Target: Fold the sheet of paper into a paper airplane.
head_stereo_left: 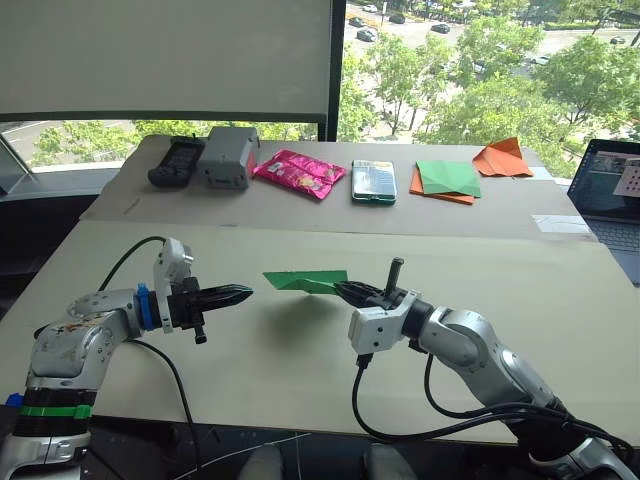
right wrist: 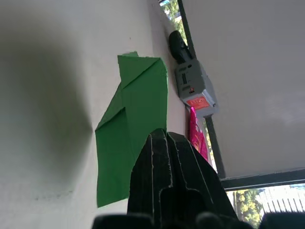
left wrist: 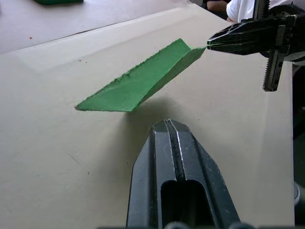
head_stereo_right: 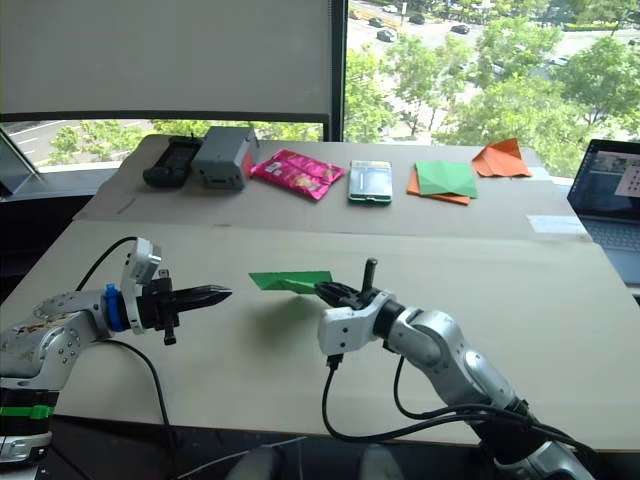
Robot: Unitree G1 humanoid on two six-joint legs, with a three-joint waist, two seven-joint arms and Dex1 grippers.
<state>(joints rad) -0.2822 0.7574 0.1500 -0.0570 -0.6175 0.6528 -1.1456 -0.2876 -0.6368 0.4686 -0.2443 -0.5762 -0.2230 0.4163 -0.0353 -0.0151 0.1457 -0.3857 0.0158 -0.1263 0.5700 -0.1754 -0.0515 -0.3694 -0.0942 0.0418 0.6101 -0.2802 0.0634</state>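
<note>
beige table (head_stereo_left: 560, 330) | right gripper (head_stereo_left: 345, 290) reaches forward, pinching paper (head_stereo_left: 305, 281) aloft | left gripper (head_stereo_left: 240, 293) closed, empty, level, pointing at paper

The two head views looked forward and down over the pale cardboard-covered table (head_stereo_left: 300, 370) toward the window; each wrist view sat close behind its own black fingers; all four shared the folded bright green paper sheet (head_stereo_left: 305, 280).
</note>
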